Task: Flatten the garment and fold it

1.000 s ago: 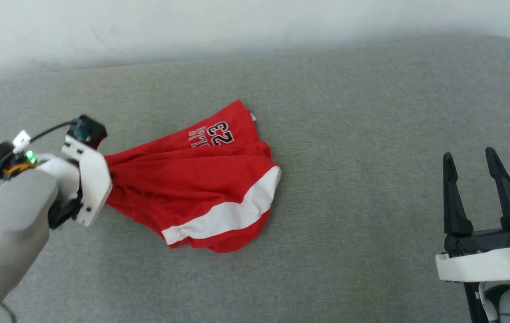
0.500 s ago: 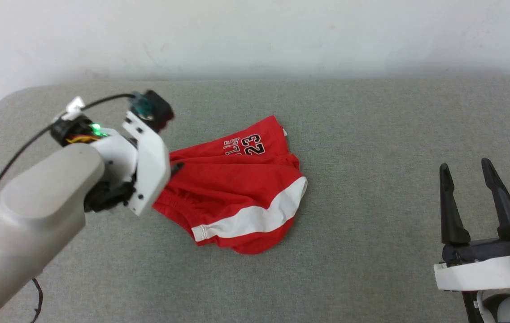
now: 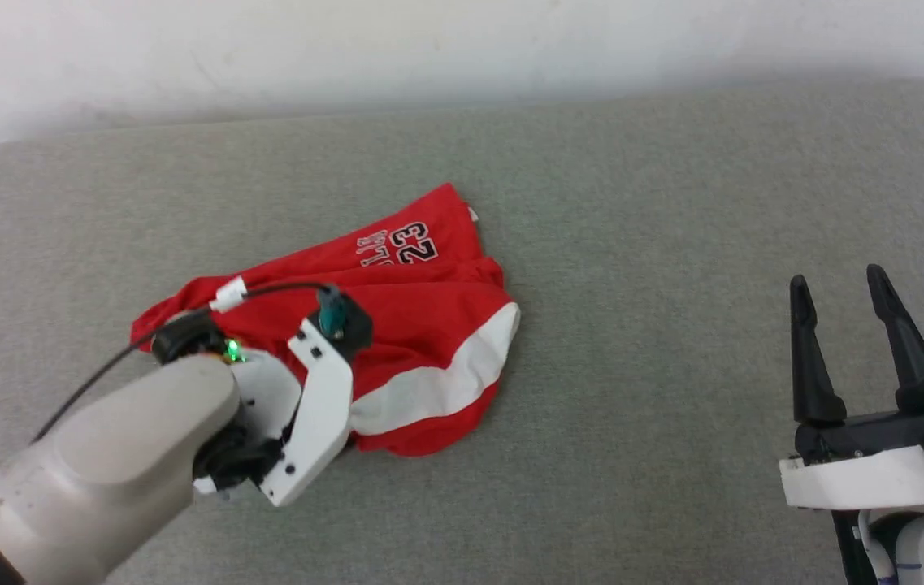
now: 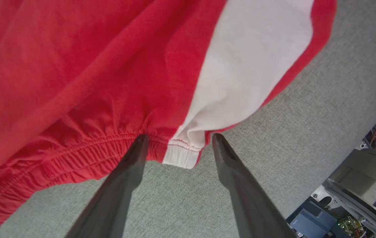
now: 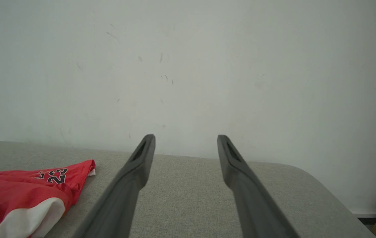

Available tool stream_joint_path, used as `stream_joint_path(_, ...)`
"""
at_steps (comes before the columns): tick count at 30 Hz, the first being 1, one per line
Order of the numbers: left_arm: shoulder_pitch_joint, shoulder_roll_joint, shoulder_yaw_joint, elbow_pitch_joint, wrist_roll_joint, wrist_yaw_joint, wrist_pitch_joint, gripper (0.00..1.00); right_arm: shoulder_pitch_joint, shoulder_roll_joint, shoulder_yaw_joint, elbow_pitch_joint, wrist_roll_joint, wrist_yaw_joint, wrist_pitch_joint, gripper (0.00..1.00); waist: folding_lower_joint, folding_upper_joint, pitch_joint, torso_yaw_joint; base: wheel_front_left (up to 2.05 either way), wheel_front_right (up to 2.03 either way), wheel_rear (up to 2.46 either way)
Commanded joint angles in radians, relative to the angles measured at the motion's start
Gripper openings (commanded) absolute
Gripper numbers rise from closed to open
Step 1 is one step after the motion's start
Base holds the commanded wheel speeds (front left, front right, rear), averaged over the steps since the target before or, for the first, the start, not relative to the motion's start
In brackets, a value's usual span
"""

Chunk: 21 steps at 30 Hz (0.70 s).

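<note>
Swinging round from nine o'clock, my left hand (image 4: 179, 138) hovers spread, empty at the six o'clock edge of the garment (image 3: 429, 309), bunched on the cushion (image 3: 673, 244); pinch one waistband (image 4: 108, 147) layer, pull outward

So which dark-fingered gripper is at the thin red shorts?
The left gripper: open fingertips at the thin red shorts' elastic waistband; the right gripper stands well apart.

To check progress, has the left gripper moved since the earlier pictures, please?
Yes: the left gripper shifted right along the shorts, from left end to white band.
</note>
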Motion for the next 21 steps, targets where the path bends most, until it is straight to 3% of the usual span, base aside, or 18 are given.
stream_joint_path(1, 0.026, -0.008, -0.002, 0.01, 0.018, -0.007, 0.012, 1.0, -0.016, 0.003, -0.003, 0.0, 0.004, -0.002, -0.005, 1.0, 0.0, 0.0, 0.029, -0.028, 0.0, 0.0, 0.0)
stream_joint_path(7, 0.075, -0.031, -0.002, 0.072, 0.052, -0.007, 0.018, 1.0, -0.027, 0.003, -0.002, 0.002, 0.006, -0.002, -0.005, 1.0, 0.0, 0.0, 0.043, -0.037, 0.0, 0.0, 0.0)
stream_joint_path(8, 0.077, -0.034, -0.002, 0.076, 0.058, -0.007, 0.009, 0.67, -0.028, 0.003, -0.003, 0.003, 0.006, -0.002, -0.005, 1.0, 0.0, 0.0, 0.043, -0.035, 0.0, 0.0, 0.0)
stream_joint_path(9, 0.077, -0.035, -0.002, 0.078, 0.066, -0.007, -0.011, 0.24, -0.027, 0.003, -0.005, 0.004, 0.006, -0.002, -0.005, 1.0, 0.0, 0.0, 0.042, -0.032, 0.0, 0.0, 0.0)
stream_joint_path(10, 0.077, -0.034, -0.002, 0.08, 0.07, -0.007, -0.03, 0.0, -0.027, 0.003, -0.007, 0.005, 0.006, -0.002, -0.005, 1.0, 0.0, 0.0, 0.04, -0.028, 0.0, 0.0, 0.0)
stream_joint_path(14, 0.076, 0.002, -0.002, 0.042, 0.095, -0.007, -0.116, 0.0, -0.016, 0.003, -0.013, 0.008, 0.005, -0.002, -0.005, 1.0, 0.0, 0.0, 0.02, -0.008, 0.0, 0.0, 0.0)
stream_joint_path(21, 0.118, 0.136, 0.041, 0.047, 0.062, 0.016, -0.274, 0.0, 0.018, 0.003, -0.026, 0.008, 0.004, -0.002, -0.005, 1.0, 0.0, 0.0, -0.019, 0.039, 0.0, 0.0, 0.0)
